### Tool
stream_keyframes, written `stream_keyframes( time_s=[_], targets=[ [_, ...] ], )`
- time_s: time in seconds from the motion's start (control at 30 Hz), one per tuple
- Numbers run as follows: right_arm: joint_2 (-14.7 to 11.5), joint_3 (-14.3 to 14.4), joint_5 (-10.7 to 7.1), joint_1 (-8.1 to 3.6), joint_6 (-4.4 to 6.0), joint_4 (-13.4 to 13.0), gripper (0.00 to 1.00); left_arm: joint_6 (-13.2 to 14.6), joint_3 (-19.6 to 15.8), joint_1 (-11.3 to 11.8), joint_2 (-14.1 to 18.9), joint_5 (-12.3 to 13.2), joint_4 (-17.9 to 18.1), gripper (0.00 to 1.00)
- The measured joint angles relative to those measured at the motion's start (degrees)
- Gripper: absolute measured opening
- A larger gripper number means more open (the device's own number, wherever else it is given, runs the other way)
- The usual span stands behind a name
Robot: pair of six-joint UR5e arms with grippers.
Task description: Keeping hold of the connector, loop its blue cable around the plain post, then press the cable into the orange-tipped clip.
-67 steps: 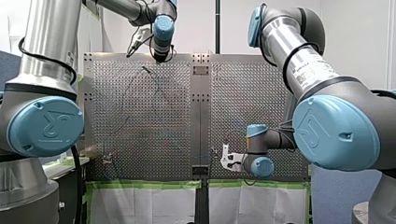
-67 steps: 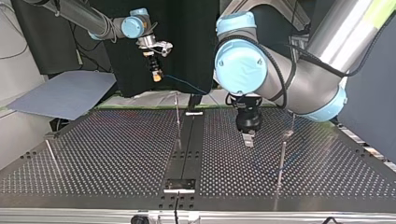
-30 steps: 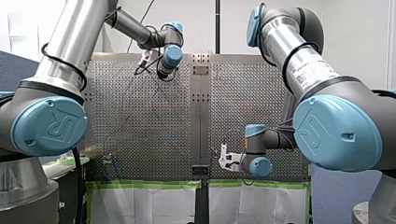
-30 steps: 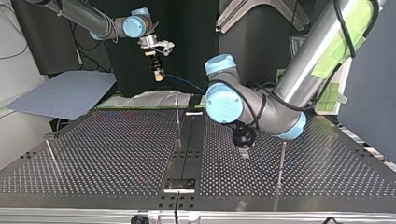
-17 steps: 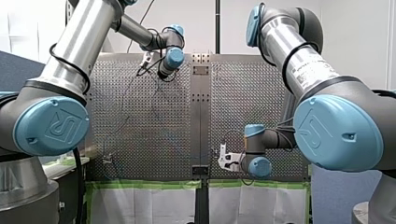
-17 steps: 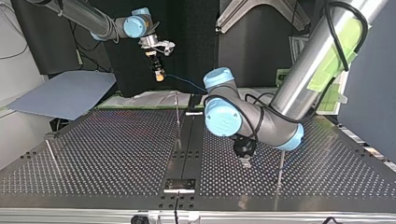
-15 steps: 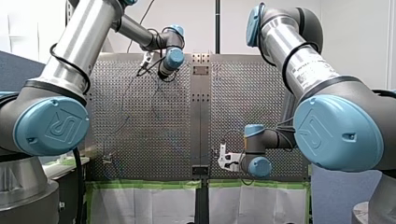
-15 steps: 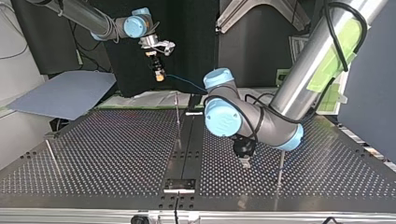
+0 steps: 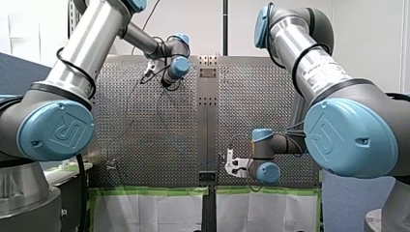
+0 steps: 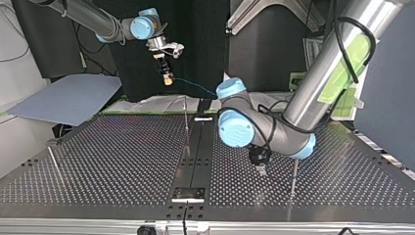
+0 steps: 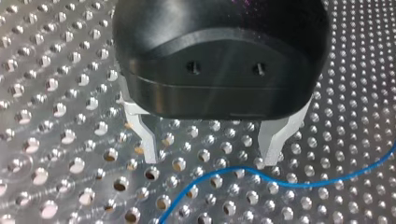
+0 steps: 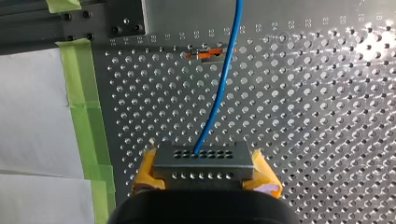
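Note:
My right gripper [image 12: 205, 174] is shut on the grey connector [image 12: 203, 157], with yellow pads on both its sides. From the connector the blue cable [image 12: 215, 100] runs ahead and crosses the orange-tipped clip [image 12: 208, 53]; whether it sits inside the clip I cannot tell. In the top view the same gripper [image 10: 167, 78] hangs high above the table's far edge, and the cable [image 10: 195, 87] trails toward the view's right. My left gripper [image 11: 210, 161] stands open just above the perforated plate, its metal fingers [image 11: 148, 140] astride nothing. The cable [image 11: 280, 181] lies just ahead of its fingertips. The orange-tipped clip [image 10: 186, 122] rises mid-table.
A thin post [image 10: 294, 171] stands close beside my left gripper [image 10: 261, 169] at the top view's right, and another post [image 10: 54, 164] leans at the far left. Green tape [image 12: 86, 116] edges the plate. A grey sheet [image 10: 68, 98] lies beyond the table.
My left gripper has come down close to the plate and moved toward the top view's near right, beside the thin post. My right gripper has held its place with the connector.

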Motion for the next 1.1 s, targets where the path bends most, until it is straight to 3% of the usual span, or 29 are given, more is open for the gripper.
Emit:
stream_keyframes(
  time_s=[0.23, 0.63, 1.1],
  targets=[
    [0.0, -0.16, 0.0, 0.18, 0.0, 0.02, 0.0, 1.47, 0.0, 0.37, -0.35, 1.13, 1.52, 1.0],
    [0.0, -0.2, 0.11, 0.4, 0.0, 0.25, 0.0, 7.09, -0.03, 0.58, -3.2, -2.33, 2.78, 1.0],
    [0.0, -0.22, 0.13, 0.58, 0.0, 0.54, 0.0, 14.91, -3.93, 0.46, -3.29, -4.49, 8.87, 1.0]
  ],
)
